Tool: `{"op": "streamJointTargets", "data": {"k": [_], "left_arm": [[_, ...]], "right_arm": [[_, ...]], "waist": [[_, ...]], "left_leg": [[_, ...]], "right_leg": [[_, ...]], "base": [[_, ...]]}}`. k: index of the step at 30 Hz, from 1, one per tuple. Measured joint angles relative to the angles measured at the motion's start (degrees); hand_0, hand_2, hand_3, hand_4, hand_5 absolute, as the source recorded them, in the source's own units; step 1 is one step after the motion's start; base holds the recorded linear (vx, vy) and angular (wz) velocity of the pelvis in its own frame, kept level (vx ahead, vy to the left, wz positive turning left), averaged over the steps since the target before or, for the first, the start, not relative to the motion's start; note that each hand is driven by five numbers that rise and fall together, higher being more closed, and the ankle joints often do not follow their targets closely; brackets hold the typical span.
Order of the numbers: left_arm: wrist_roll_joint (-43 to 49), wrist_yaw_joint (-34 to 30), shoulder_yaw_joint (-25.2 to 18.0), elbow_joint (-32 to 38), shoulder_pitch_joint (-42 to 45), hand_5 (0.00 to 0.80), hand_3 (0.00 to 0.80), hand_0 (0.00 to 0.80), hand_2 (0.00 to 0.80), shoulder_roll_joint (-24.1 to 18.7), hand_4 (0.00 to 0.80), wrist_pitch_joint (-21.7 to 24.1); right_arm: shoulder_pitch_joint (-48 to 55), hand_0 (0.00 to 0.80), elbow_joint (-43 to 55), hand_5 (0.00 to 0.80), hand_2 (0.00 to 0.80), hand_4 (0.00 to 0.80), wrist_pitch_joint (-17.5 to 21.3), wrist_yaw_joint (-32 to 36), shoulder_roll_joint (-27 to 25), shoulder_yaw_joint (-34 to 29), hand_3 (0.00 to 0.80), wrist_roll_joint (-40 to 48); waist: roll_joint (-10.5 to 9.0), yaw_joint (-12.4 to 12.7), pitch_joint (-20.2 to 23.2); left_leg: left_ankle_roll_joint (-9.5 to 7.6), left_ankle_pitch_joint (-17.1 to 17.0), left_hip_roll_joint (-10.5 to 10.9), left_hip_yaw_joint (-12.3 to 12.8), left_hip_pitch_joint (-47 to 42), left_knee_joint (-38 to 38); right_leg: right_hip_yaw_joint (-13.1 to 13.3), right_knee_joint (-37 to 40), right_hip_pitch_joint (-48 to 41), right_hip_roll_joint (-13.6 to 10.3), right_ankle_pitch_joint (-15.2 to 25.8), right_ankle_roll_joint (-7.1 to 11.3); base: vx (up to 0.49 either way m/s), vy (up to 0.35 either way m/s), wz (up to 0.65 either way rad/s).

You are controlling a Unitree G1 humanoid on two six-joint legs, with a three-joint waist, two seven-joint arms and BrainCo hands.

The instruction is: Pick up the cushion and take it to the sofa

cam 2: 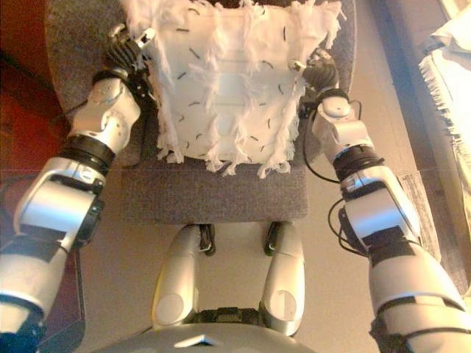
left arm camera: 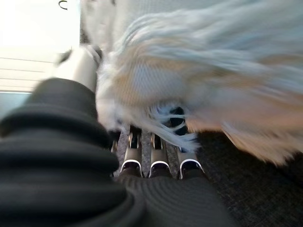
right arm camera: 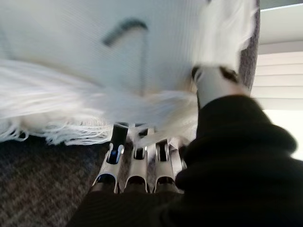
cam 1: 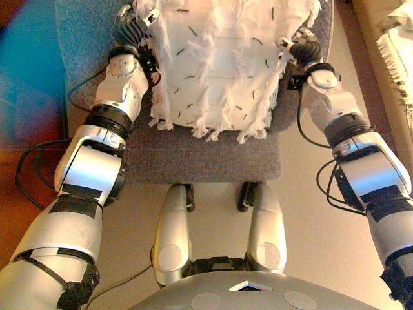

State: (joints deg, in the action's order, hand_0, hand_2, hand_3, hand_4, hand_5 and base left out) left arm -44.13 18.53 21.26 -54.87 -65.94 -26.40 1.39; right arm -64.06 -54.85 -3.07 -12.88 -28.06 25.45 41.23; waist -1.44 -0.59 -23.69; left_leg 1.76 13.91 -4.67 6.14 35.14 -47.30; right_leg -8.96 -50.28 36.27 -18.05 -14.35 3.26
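We have the cushion lying on the grey seat, flanked evenly by our left hand and right hand, each with fingers slid beneath its fringe, so their grip stays untellable.

one white fringed cushion flecked with short dark dashes, one grey seat beneath it, two hands: left hand, right hand, one at each side.
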Motion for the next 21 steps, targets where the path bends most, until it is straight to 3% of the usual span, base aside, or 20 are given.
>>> {"op": "streamJointTargets", "data": {"k": [7, 13, 17, 21], "left_arm": [[0.1, 0.1, -0.3, -0.2, 0.6, 0.000, 0.000, 0.000, 0.000, -1.6, 0.000, 0.3], [0.1, 0.0, -2.9, 0.7, 7.5, 0.000, 0.000, 0.000, 0.000, -3.9, 0.000, 2.9], [0.1, -0.7, -5.6, 7.3, 13.4, 0.000, 0.000, 0.000, 0.000, -3.9, 0.000, 5.3], [0.2, -2.6, -9.8, 16.0, 24.3, 0.000, 0.000, 0.000, 0.000, -2.5, 0.000, 7.9]], "right_arm": [[1.4, 0.000, -0.2, 0.000, 0.000, 0.000, 0.8, -2.6, -1.5, -2.6, 0.000, 1.3], [8.7, 0.000, 1.0, 0.000, 0.000, 0.000, 2.9, -3.1, -3.5, -4.6, 0.000, 1.7], [15.0, 0.000, 7.6, 0.000, 0.000, 0.000, 4.8, -3.3, -4.1, -7.0, 0.000, 1.8], [25.9, 0.000, 18.8, 0.000, 0.000, 0.000, 6.4, -2.9, -2.7, -9.4, 0.000, 1.6]], "waist": [[0.22, 0.0, 0.2], [0.37, 0.1, 4.0], [0.16, 0.2, 4.5], [-0.01, 0.2, 6.4]], "left_leg": [[-0.41, -0.8, -0.9, 1.8, -4.2, 3.6], [-0.41, -3.6, -0.2, 3.2, -11.6, 13.7], [-0.02, -6.1, 0.7, 3.1, -17.3, 20.7], [0.72, -8.0, 0.7, 3.1, -24.2, 28.1]], "right_leg": [[-0.3, 4.2, -4.2, 0.7, 1.2, 0.68], [-1.5, 14.5, -11.4, 1.8, 4.3, 1.55], [-3.2, 20.4, -16.9, 2.1, 5.7, 1.80], [-4.3, 27.8, -24.1, 4.0, 7.6, 2.08]], "base": [[0.079, 0.027, -0.03], [0.021, 0.023, -0.05], [0.082, -0.005, 0.07], [0.170, -0.009, -0.02]]}}
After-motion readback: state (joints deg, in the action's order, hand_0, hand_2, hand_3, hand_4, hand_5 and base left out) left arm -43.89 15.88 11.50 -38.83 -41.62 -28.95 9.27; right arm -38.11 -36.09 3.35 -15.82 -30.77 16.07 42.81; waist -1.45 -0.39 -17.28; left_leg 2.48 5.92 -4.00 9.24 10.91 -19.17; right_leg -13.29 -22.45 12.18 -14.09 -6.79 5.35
